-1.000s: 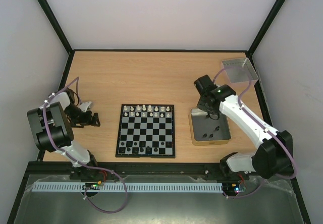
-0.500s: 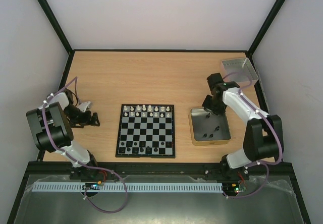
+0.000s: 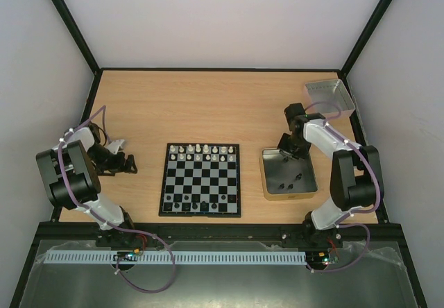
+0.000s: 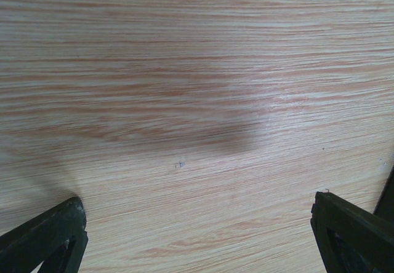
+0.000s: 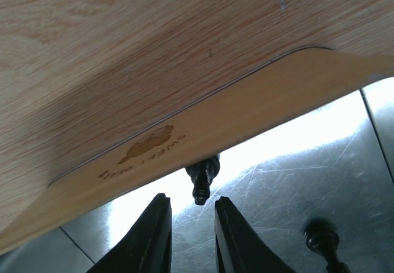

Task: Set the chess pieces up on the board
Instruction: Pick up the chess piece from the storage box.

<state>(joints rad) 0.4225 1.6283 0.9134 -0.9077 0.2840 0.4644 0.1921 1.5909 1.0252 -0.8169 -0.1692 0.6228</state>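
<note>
A: R claw (image 5: 192,200)?
B: Jaws barely parted, gripping nothing. Black piece (image 5: 202,181) just ahead of tips, in tin (image 5: 184,139); board (image 3: 201,180) well off to claw's left.
A: L claw (image 4: 197,206)?
B: Spread wide, table (image 4: 184,101) beneath.

The left gripper (image 4: 197,239) faces the wooden table (image 4: 203,58) with its jaws spread wide. Its dark fingertips (image 4: 46,236) occupy the lower corners. A soft shadow (image 4: 203,134) crosses the wood grain.
</note>
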